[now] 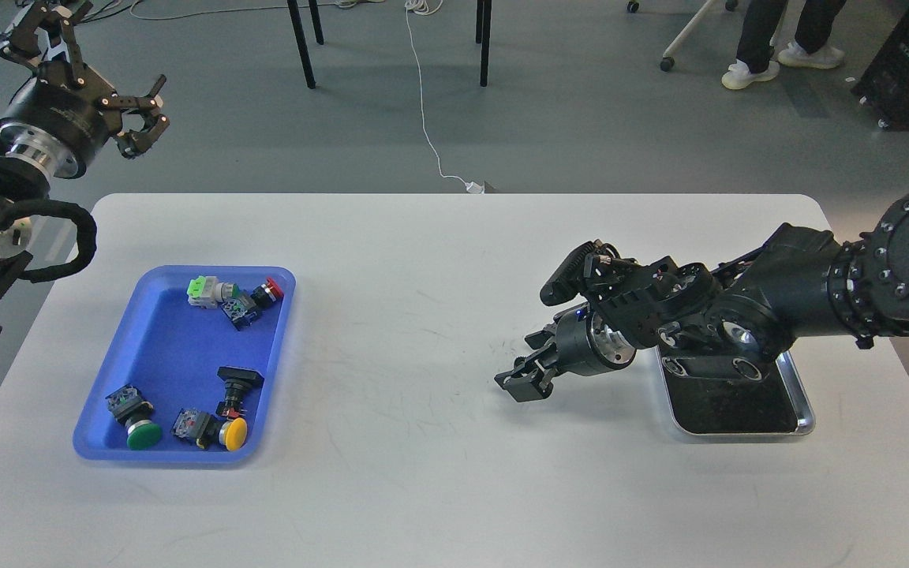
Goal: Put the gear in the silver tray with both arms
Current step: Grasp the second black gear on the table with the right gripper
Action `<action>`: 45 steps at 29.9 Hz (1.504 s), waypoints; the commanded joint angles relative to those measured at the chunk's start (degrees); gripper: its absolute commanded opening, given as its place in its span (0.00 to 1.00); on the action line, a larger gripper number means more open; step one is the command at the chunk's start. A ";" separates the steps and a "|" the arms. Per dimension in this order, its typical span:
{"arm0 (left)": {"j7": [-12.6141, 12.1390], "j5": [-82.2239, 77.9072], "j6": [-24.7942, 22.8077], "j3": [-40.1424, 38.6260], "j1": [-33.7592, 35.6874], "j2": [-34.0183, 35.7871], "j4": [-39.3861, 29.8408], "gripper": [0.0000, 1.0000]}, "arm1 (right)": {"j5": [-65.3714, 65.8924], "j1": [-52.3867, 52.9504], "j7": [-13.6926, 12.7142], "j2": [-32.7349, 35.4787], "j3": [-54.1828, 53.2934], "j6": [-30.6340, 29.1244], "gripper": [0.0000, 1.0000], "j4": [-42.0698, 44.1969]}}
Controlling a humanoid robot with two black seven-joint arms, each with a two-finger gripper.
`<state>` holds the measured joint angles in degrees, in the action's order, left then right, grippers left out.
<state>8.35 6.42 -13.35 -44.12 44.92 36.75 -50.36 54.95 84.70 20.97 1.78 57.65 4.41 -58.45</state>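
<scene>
My right arm reaches in from the right, over the silver tray, and covers the tray's upper half. Its gripper is down at the table just left of the tray, at the spot where the small black gear lay. The gear is partly hidden by the fingers, which are dark and still fairly wide apart, so I cannot tell whether they hold it. My left gripper is open and empty. It is raised off the table's far left corner, over the floor.
A blue plastic tray on the left of the white table holds several push-button switches. Chair legs, cables and a person's feet are on the floor beyond the far edge.
</scene>
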 commanded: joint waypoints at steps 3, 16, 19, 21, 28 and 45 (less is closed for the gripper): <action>0.00 0.00 -0.01 0.00 0.00 0.07 0.00 0.97 | -0.02 -0.23 -0.14 -1.78 0.18 -0.11 0.65 1.58; 0.00 0.00 -0.10 0.00 0.00 0.42 0.00 0.97 | -0.02 -1.38 -0.85 -1.78 2.02 -0.19 0.56 2.46; 0.00 0.00 -0.10 0.00 0.00 0.51 0.00 0.97 | -0.02 -1.46 -0.85 -1.78 2.11 -0.19 0.44 2.46; 0.00 0.00 -0.10 0.00 0.00 0.51 0.00 0.97 | -0.02 -1.46 -0.85 -1.78 2.03 -0.28 0.37 2.55; 0.00 0.00 -0.10 0.00 0.00 0.86 0.00 0.97 | -0.02 -1.55 -0.67 -1.78 2.11 -0.37 0.26 3.52; 0.00 0.00 -0.19 0.00 0.00 2.09 0.00 0.97 | 0.86 5.48 -0.14 5.50 2.73 -0.37 0.21 2.73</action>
<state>8.35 6.41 -13.53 -44.12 44.83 38.79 -50.36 55.47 88.38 20.74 4.34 60.37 3.99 -55.54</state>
